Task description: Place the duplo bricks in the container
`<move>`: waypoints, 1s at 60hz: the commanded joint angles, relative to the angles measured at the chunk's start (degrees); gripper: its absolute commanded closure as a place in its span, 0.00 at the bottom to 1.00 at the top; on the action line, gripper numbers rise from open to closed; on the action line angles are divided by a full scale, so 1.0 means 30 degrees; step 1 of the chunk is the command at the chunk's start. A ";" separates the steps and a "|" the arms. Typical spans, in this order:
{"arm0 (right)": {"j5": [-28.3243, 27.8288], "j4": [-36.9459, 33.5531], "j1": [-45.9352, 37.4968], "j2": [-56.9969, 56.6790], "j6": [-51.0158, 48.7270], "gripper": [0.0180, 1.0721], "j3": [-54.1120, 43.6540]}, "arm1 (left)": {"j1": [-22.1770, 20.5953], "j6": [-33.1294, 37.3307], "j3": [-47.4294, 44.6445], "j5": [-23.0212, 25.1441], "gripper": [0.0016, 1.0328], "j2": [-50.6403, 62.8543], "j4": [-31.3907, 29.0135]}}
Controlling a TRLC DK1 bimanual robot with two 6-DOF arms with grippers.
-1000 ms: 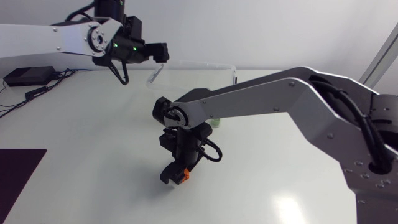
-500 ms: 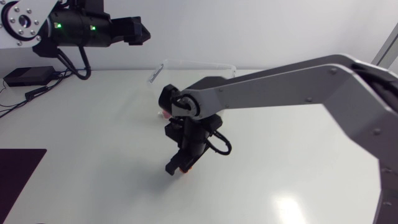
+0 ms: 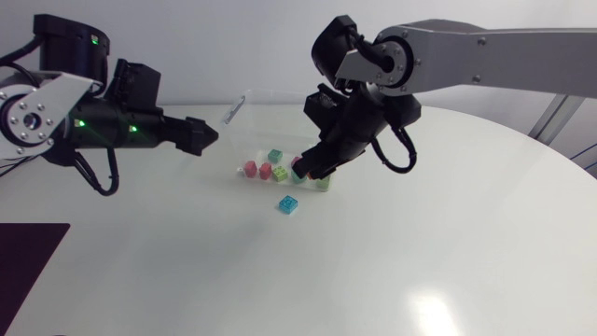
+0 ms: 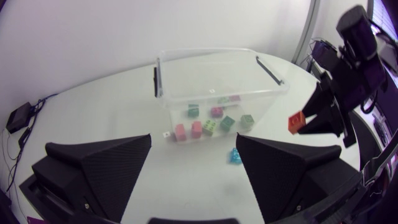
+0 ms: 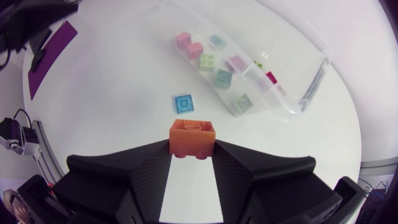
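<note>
Print on the sticker (image 4: 166, 134) at the container (image 4: 211, 78) is showing too small to read. Our right gripper (image 5: 191, 150) is pinching an orange brick (image 5: 192, 134); our left gripper (image 4: 194, 149) is gaping.

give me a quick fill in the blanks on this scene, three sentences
1. The held brick between the right gripper fingers is coloured ___.
2. The blue brick lies on the table, ___ the container.
3. The left gripper is empty, its fingers ___.
Missing words: orange; outside; open
</note>
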 commanded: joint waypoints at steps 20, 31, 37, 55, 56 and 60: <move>0.0242 0.0654 -0.1613 0.1732 0.0714 0.60 0.4184 | -0.3813 0.1090 -0.1457 -0.0371 0.09 0.3938 0.1671; 0.0242 0.0712 -0.2258 0.2934 0.0714 0.60 0.5766 | -0.4663 0.1090 -0.1047 -0.1162 0.09 0.6428 0.3165; 0.0272 0.0741 -0.2609 0.3549 0.0685 0.60 0.6703 | -0.4985 0.1090 -0.0608 -0.1397 0.09 0.7512 0.3722; 0.0184 0.0566 -0.3459 0.5893 0.0685 0.59 0.9633 | -0.5629 0.1090 0.0916 -0.2041 0.09 1.0412 0.4747; 0.0184 0.0566 -0.3459 0.5980 0.0685 0.59 0.9721 | -0.5659 0.1090 0.0974 -0.2070 0.09 1.0529 0.4776; 0.0184 0.0566 -0.3576 0.6420 0.0685 0.59 1.0102 | -0.5688 0.1090 0.1297 -0.2188 0.09 1.0940 0.4923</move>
